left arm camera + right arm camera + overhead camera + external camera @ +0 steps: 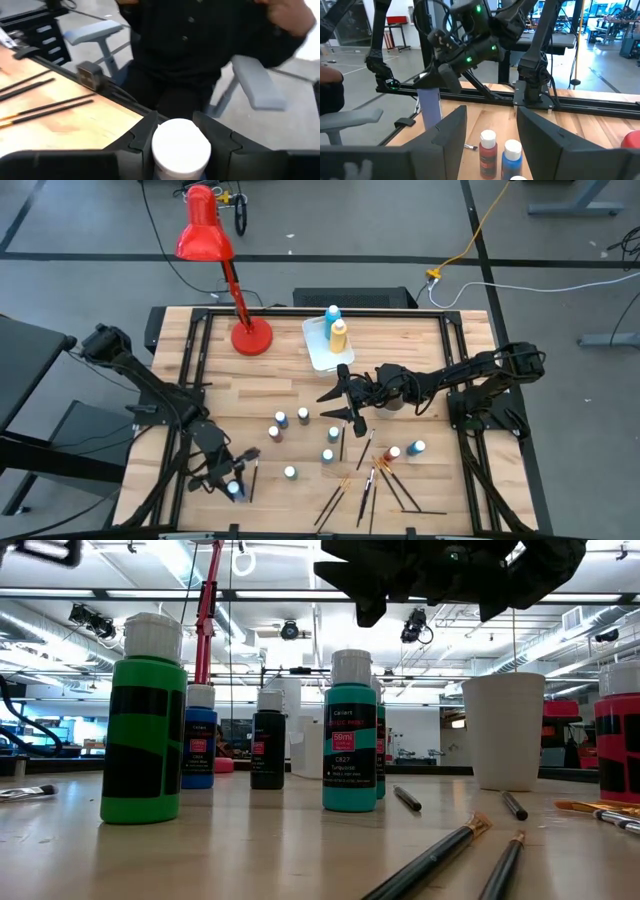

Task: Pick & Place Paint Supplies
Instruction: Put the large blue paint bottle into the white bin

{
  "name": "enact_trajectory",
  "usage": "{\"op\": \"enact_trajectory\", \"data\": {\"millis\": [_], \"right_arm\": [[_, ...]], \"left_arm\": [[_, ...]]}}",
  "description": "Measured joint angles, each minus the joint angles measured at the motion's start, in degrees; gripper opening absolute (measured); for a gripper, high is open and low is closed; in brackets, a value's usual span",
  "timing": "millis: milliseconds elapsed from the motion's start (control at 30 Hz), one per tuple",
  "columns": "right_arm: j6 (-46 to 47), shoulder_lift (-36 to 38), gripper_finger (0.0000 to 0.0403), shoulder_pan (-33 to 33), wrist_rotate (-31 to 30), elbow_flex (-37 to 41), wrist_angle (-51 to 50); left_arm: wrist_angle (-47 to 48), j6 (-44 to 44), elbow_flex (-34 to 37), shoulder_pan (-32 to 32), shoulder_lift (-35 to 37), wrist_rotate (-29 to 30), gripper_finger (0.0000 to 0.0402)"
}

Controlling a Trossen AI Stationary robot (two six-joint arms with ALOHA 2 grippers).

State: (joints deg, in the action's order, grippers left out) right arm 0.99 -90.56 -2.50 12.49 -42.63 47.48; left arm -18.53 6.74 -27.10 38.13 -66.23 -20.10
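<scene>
Left gripper (181,142) narrowed around white-capped paint bottle (181,150) at table's (290,380) near-left corner; right gripper (340,402) spread, empty, mid-table.

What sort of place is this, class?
Probably a robotics lab or workshop: a slatted wooden worktable carrying two dark robot arms, exposed ceiling strip lights, and loose cables across a grey floor.

I see a pale wooden table (290,385) carrying a red desk lamp (250,337) and white tub (318,345) near its far edge, paint bottles (303,416) standing mid-table, and paintbrushes (372,485) scattered along the near edge
</scene>
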Motion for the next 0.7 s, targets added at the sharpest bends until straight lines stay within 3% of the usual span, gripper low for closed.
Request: {"op": "enact_trajectory", "data": {"millis": [233,400,567,700], "right_arm": [[0.6,0.0,0.0176,-0.6,-0.1,0.0,0.0],[-1.0,0.0,0.0176,-1.4,-0.5,0.0,0.4],[-1.4,0.0,0.0176,-1.8,-8.8,0.0,0.5],[-2.0,0.0,0.0176,-1.7,-18.7,0.0,-1.2]], "left_arm": [[15.0,3.8,-8.0,-4.9,3.4,2.1,0.0121],[27.7,10.4,-15.4,-8.7,7.6,8.0,0.0121],[39.8,16.5,-27.5,-13.2,10.3,14.4,0.0122],[43.0,22.0,-35.5,-16.5,10.3,22.5,0.0123]]}}
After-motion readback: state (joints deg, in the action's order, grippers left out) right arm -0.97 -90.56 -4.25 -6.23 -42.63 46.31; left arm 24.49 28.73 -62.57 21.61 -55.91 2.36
